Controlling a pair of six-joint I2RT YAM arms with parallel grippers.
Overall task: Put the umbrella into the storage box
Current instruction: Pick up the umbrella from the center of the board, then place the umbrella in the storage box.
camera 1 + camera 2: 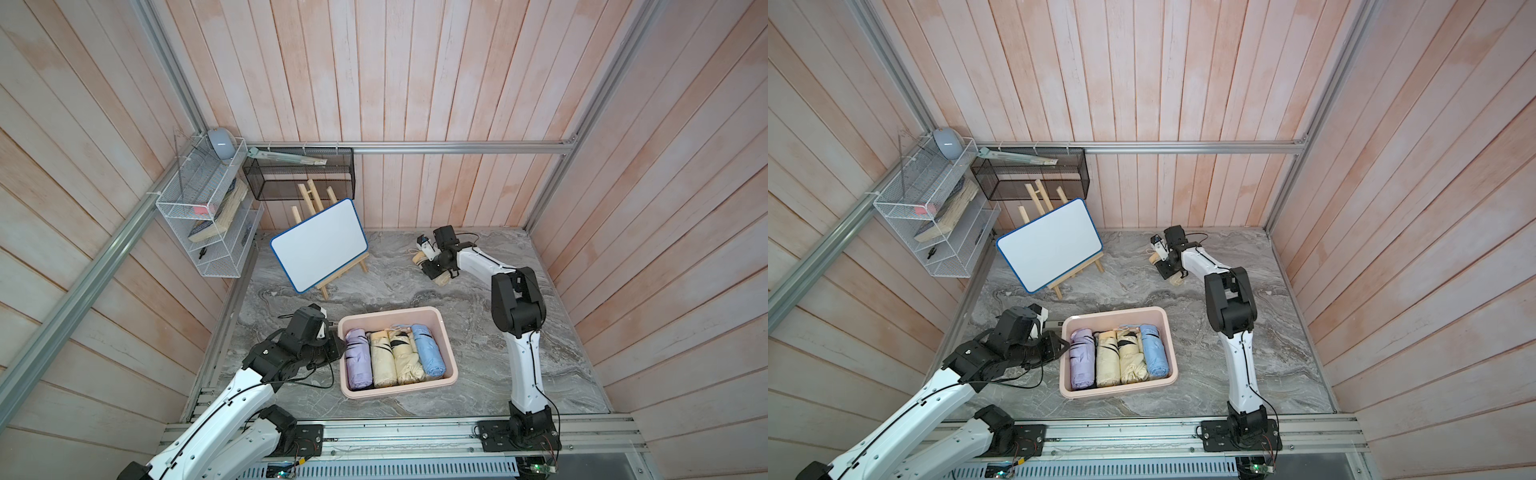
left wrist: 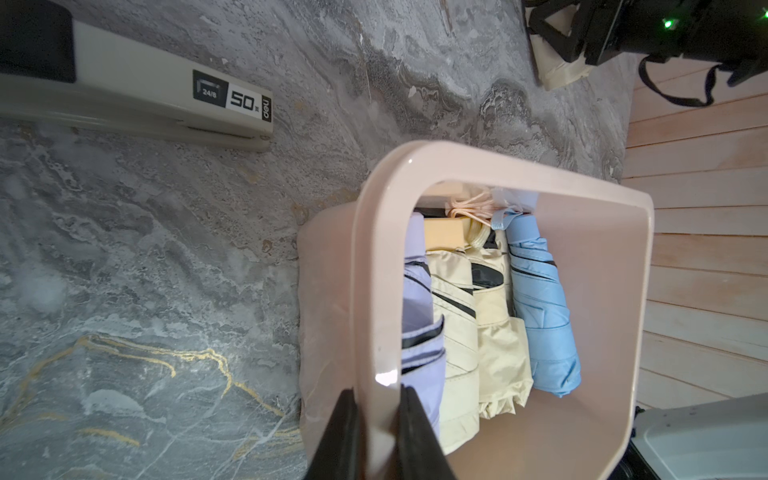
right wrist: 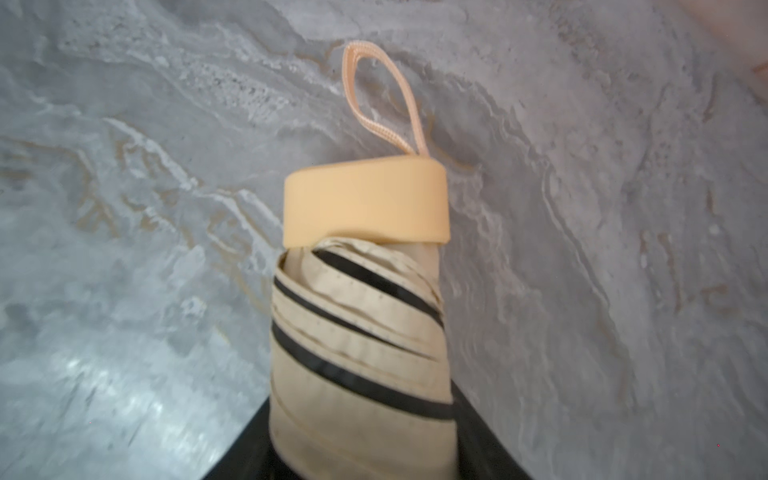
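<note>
The storage box [image 1: 390, 312] [image 1: 1113, 311] is a pale pink tub near the front middle of the marble table, seen in both top views. Several folded umbrellas lie side by side in it: lilac, cream and light blue. My left gripper [image 1: 341, 348] [image 2: 379, 395] is shut on the box's left rim [image 2: 374, 249], one finger outside and one inside. At the back right a cream umbrella [image 1: 419, 259] [image 3: 361, 332] with black stripes, a peach handle and a wrist loop lies on the table. My right gripper [image 1: 436, 268] [image 3: 361, 403] is closed around its body, with a finger against each side.
A whiteboard on a wooden easel [image 1: 320, 245] stands at the back left. A cream stapler [image 2: 166, 108] lies just behind the box's left corner. A white wire rack [image 1: 208, 216] and a black mesh basket [image 1: 299, 174] hang on the walls.
</note>
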